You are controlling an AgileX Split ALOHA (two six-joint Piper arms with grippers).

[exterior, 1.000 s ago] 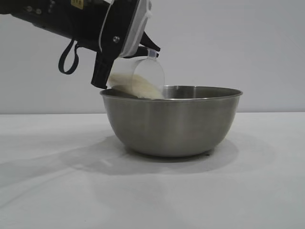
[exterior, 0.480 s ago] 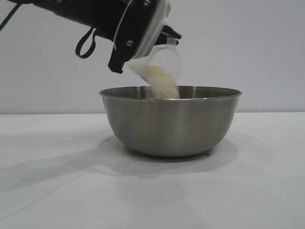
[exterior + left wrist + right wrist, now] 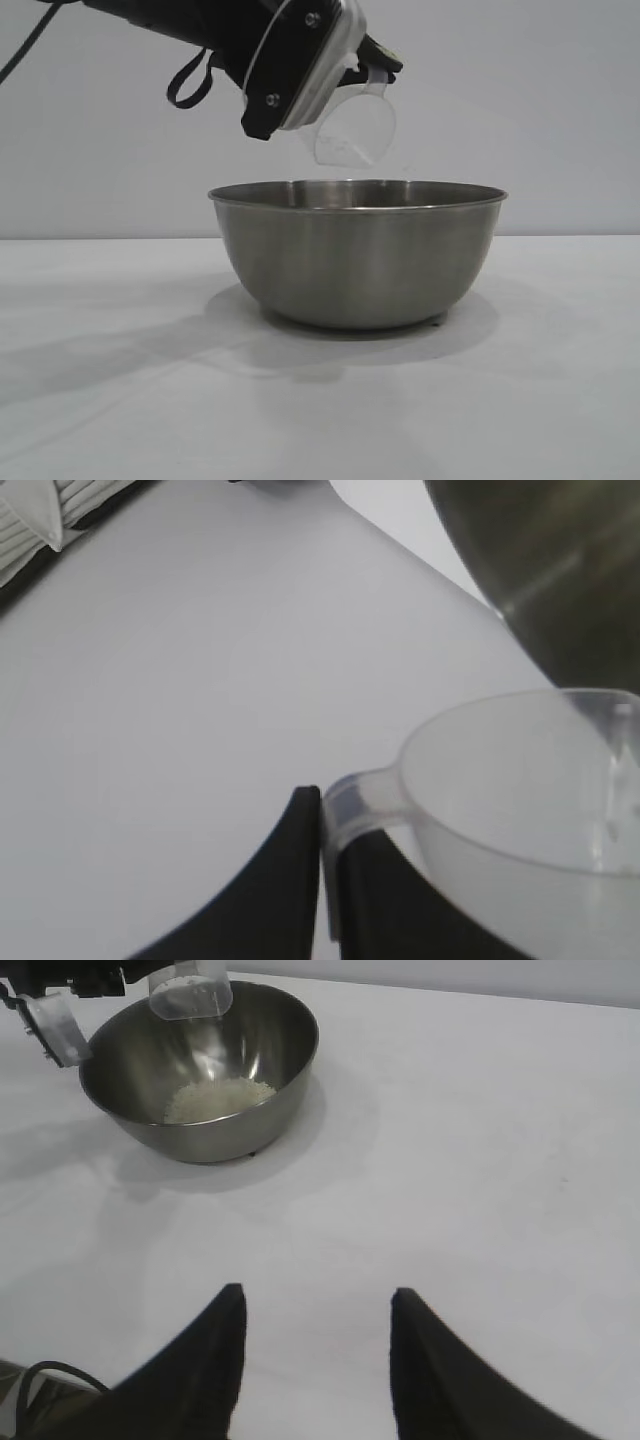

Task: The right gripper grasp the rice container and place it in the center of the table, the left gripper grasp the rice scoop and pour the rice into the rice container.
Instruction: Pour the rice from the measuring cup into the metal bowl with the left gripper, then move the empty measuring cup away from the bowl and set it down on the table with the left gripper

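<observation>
Rice lies as a pale heap on the bottom of the rice container, seen from the right wrist view in the upper left of that frame. In the exterior view the rice container stands upright at the middle of the frame on the white counter, its rolled rim level and a soft shadow spread under and to the left of it.

Above the rim, in the upper middle of the exterior frame, the rice scoop hangs tipped over, its mouth turned down toward the bowl and clear of the rim. It looks almost empty; only a faint trace of grains clings inside its clear wall. The left gripper comes in from the upper left of the frame and pinches the scoop by the small loop handle at its rim. The left wrist view shows this closely: the two black fingers sit pressed together on the handle, with the scoop's open mouth in the lower right of that frame and the steel wall of the bowl in the upper right.

The right gripper shows only in its own wrist view, at the bottom edge of the frame, well apart from the bowl. Its two pointed fingers are spread, with bare counter between them, and they hold nothing.
</observation>
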